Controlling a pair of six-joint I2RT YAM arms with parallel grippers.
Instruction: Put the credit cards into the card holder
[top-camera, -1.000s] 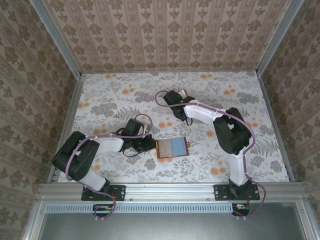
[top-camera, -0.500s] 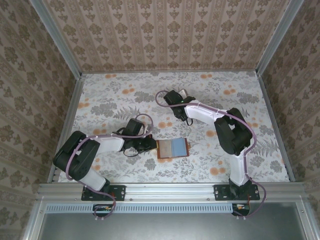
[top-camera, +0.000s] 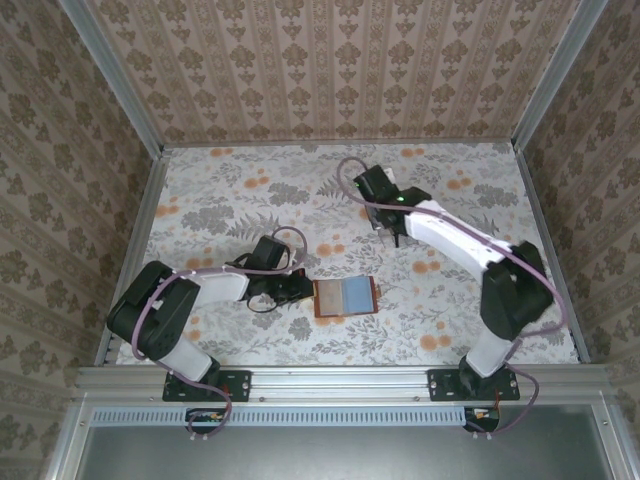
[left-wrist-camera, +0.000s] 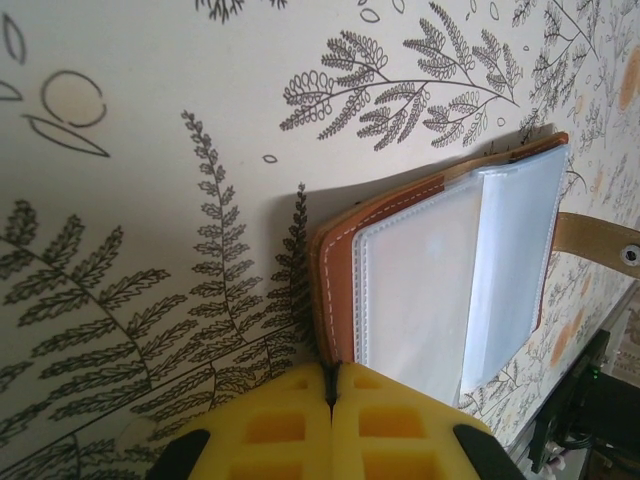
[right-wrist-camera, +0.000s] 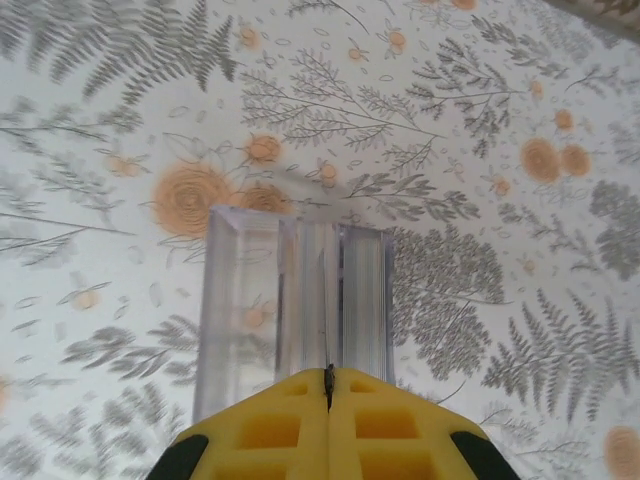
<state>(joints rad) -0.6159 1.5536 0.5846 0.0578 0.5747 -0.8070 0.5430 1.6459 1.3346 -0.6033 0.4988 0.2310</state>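
1. Near the front middle of the table (top-camera: 220, 200) lies the open wallet (top-camera: 345, 297) (clear pockets up).
2. Left gripper (left-wrist-camera: 331, 372), pressed closed, meets its leather edge.
3. Right gripper (right-wrist-camera: 328, 375), closed too, holds up a clear plastic piece.

Floral table (top-camera: 220, 200); card holder (top-camera: 345, 297) open on it; clear plastic piece held above.

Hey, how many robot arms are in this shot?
2. The left arm bends toward the wallet near the front; the right arm reaches over the far middle of the table. None seem hidden.
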